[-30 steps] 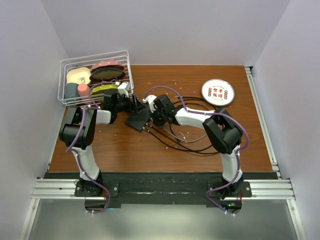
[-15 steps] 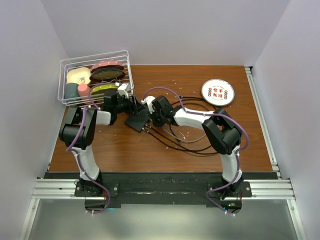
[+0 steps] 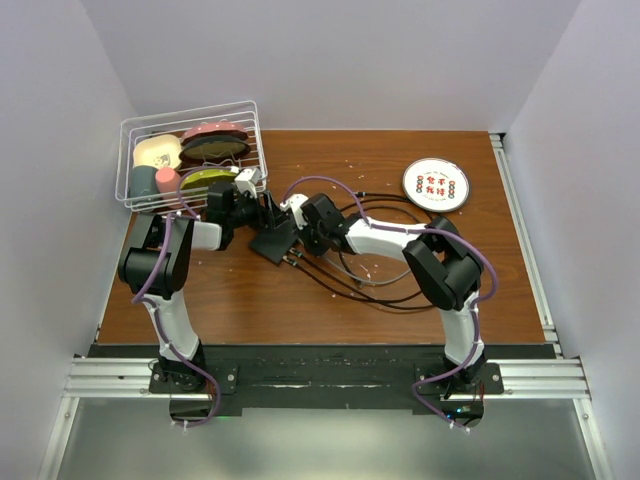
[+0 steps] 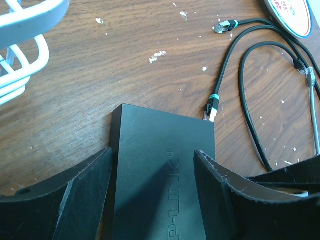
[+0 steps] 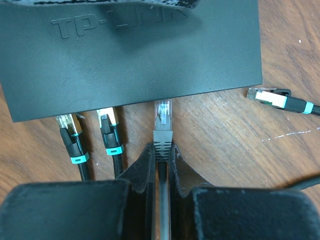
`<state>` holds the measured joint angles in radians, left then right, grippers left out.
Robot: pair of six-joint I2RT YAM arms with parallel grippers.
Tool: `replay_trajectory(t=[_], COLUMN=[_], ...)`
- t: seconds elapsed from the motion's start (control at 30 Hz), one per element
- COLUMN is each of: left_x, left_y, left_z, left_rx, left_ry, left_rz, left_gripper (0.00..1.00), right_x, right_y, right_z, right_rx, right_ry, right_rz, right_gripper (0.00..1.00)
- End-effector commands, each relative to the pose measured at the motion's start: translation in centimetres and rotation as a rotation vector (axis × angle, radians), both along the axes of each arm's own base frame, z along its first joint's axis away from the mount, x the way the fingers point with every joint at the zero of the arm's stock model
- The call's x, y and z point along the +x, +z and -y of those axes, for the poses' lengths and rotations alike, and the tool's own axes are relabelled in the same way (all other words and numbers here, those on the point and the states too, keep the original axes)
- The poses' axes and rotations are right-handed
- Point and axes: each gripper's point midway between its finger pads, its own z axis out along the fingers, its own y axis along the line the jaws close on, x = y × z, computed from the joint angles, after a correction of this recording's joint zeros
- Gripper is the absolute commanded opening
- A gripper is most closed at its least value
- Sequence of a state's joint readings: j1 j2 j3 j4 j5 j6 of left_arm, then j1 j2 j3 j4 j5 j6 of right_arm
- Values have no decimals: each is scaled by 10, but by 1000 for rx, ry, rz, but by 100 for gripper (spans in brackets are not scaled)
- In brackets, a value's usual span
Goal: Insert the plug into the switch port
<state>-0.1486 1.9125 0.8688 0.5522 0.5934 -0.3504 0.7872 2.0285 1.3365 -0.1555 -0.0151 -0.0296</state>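
Note:
The black TP-Link switch box (image 5: pixel 135 50) lies flat on the wooden table. Its switch port edge (image 5: pixel 200 94) faces my right gripper (image 5: pixel 162 150), which is shut on the grey boot of a clear-headed plug (image 5: pixel 162 114). The plug's tip meets that edge, and most of its head is still outside. To its left, two teal-ringed plugs (image 5: pixel 107 122) sit in ports. My left gripper (image 4: pixel 154 165) straddles the short width of the box (image 4: pixel 160 165), with its fingers (image 4: pixel 85 185) against the sides. In the top view both grippers meet at the box (image 3: pixel 272 242).
A loose plug (image 5: pixel 272 97) lies by the box's right corner, also seen as the loose plug (image 4: pixel 212 107). Black cables (image 3: pixel 350 275) loop across the table's middle. A white wire basket (image 3: pixel 190 150) of dishes stands at the back left, and a round white disc (image 3: pixel 436 184) at the back right.
My right gripper has moved a little to the left, bringing the plug up to the box's edge. My left gripper has narrowed slightly around the box.

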Motion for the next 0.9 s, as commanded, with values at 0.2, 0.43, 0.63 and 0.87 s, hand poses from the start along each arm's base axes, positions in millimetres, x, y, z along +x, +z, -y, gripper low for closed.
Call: replay_trajectory(t=[0.2,0.43,0.63,0.87], left_x=[-25,-26,-25,-29], left_y=[-38,-41,-34,-31], left_z=[-14,-17,-21,-29], left_rx=[-13,1,18,49], left_ry=[60,76,99,135], left_rz=[-234,-251,-237,-241], left_gripper=[64,63,65,66], right_x=[-19,-19,-21,-26], right_y=[18,18,14,17], right_z=[-19,-12,2,16], right_rx=[50,9,-40,-74], right_ry=[90,67,44,21], right_rz=[28,45,46,53], right_gripper=[0,0,0,0])
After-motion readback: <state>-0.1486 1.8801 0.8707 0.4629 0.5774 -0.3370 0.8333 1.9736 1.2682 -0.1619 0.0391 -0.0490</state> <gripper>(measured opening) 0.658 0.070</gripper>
